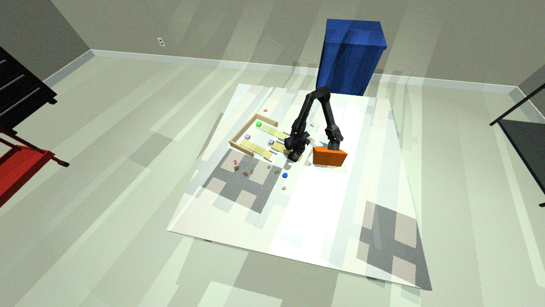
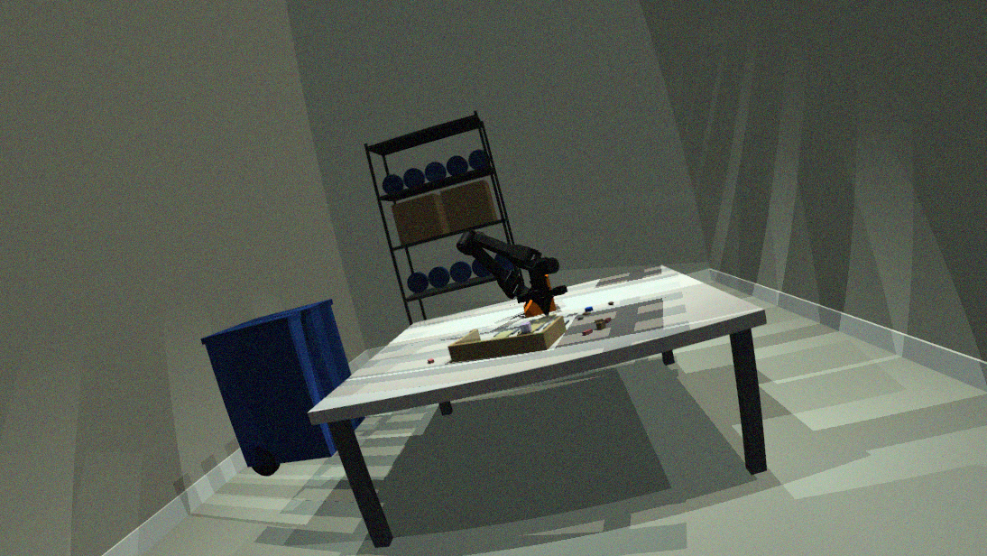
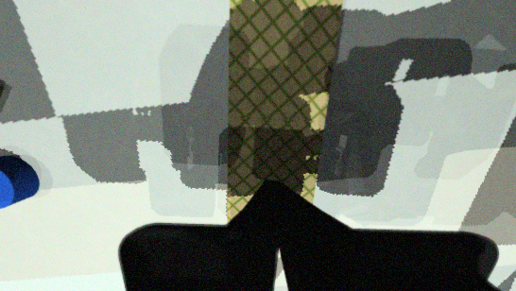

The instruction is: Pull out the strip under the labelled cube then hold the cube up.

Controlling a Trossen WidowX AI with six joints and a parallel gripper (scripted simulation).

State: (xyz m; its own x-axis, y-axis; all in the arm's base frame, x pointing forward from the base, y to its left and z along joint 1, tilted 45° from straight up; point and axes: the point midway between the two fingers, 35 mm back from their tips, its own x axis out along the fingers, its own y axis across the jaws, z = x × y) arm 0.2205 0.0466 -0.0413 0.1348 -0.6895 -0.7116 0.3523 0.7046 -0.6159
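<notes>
Seen from above, the gripper (image 1: 292, 157) (image 2: 547, 310) (image 3: 270, 187) is low over the white table (image 1: 312, 213) (image 2: 697, 297), to the right of a three-sided wooden frame (image 1: 243, 128) (image 2: 507, 345). It is closed on the near right end of the crosshatched strip (image 1: 280, 147) (image 3: 283, 61), which runs straight out ahead of the fingertips in the wrist view. The arm's shadow darkens much of that strip.

A lilac cube (image 1: 270, 141) sits at the strip's left end, at the open side of the frame. A second lilac cube (image 1: 247, 136) is farther left, inside the frame and apart from the first. The markings are too small to read, so I can't tell which cube is the labelled one. Neither lilac cube is in the gripper.

A green cube (image 1: 258, 123) is in the far left part of the frame, at the left end of a pale strip (image 1: 273, 132). A striped strip (image 1: 256, 148) lies along the near side, and short dark rails (image 1: 273, 152) stand by the strip ends. A blue disc (image 1: 284, 175) (image 2: 588, 309) (image 3: 6, 189) lies on the table, nearer than the gripper. To the gripper's right is an orange block (image 1: 330, 156) (image 2: 531, 309), just beside the arm's base
</notes>
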